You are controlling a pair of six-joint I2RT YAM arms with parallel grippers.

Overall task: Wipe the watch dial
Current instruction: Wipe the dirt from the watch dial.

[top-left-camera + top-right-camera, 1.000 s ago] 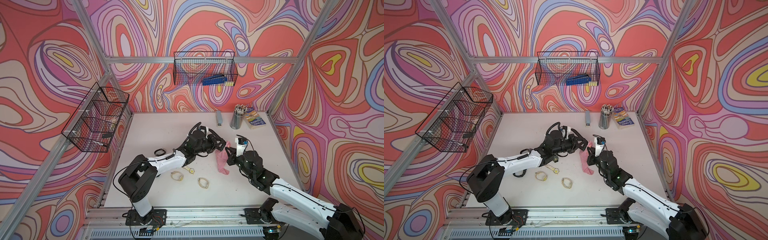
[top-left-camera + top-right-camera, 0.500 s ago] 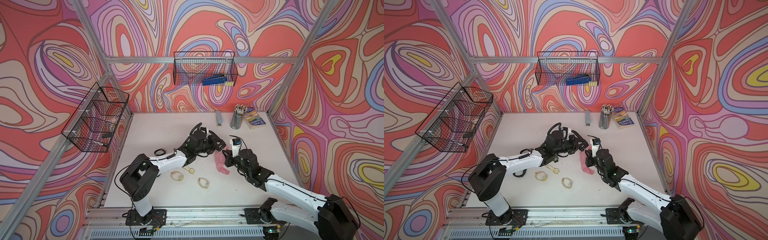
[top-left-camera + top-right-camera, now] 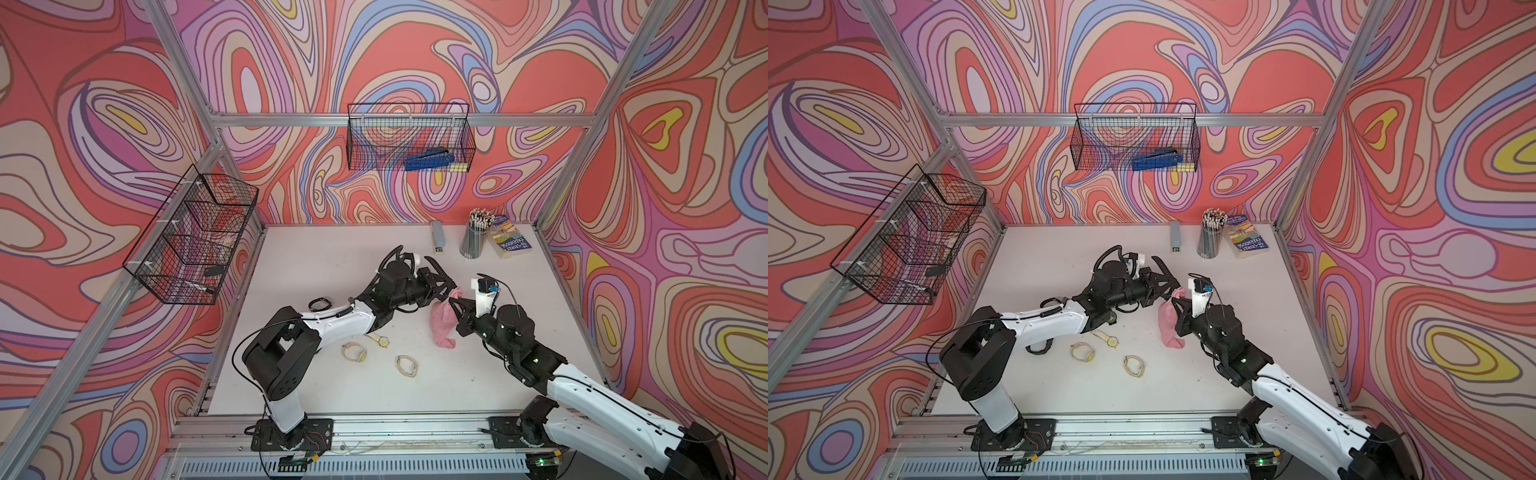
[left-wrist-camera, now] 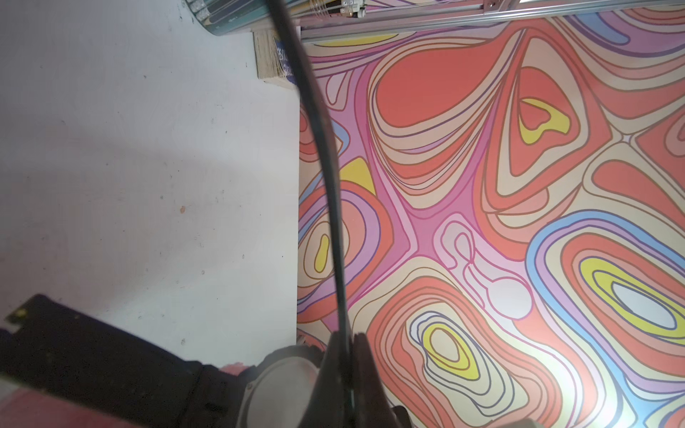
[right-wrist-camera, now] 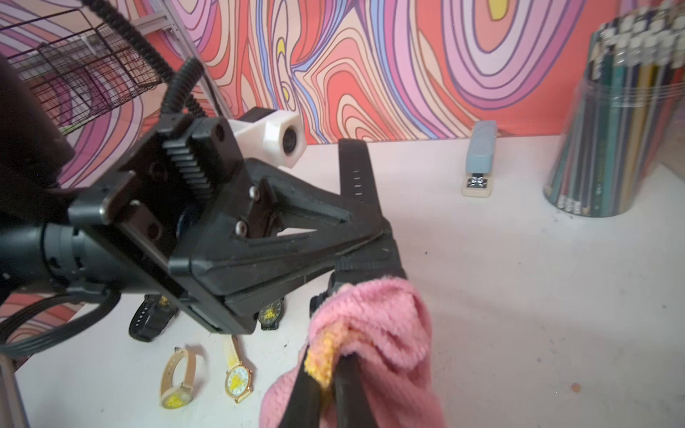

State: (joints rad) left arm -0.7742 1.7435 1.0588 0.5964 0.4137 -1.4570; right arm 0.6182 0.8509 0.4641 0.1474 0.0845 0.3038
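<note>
My left gripper (image 3: pixel 451 292) (image 3: pixel 1173 289) (image 4: pixel 348 339) is shut on the strap of a black watch (image 5: pixel 356 166), held above the table's middle. In the left wrist view the strap (image 4: pixel 326 148) runs up from between the jaws, beside the watch's round silvery case (image 4: pixel 281 385). My right gripper (image 3: pixel 455 308) (image 3: pixel 1177 309) (image 5: pixel 330 367) is shut on a pink cloth (image 3: pixel 442 328) (image 3: pixel 1169 326) (image 5: pixel 374 315) with a yellow stain at the grip. The cloth's top is bunched against the watch's head and covers the dial.
Two beige-strapped watches (image 3: pixel 354 352) (image 3: pixel 406 365), a yellow-dial one (image 3: pixel 380 340) and a black one (image 3: pixel 320 303) lie on the white table (image 3: pixel 332 257). A stapler (image 3: pixel 437 237), pencil cup (image 3: pixel 473 241) and book (image 3: pixel 509 241) stand at the back. Wire baskets (image 3: pixel 409 139) (image 3: pixel 195 241) hang on the walls.
My right gripper and the pink cloth slid left toward the held watch, then eased back slightly. The left gripper and watch barely moved.
</note>
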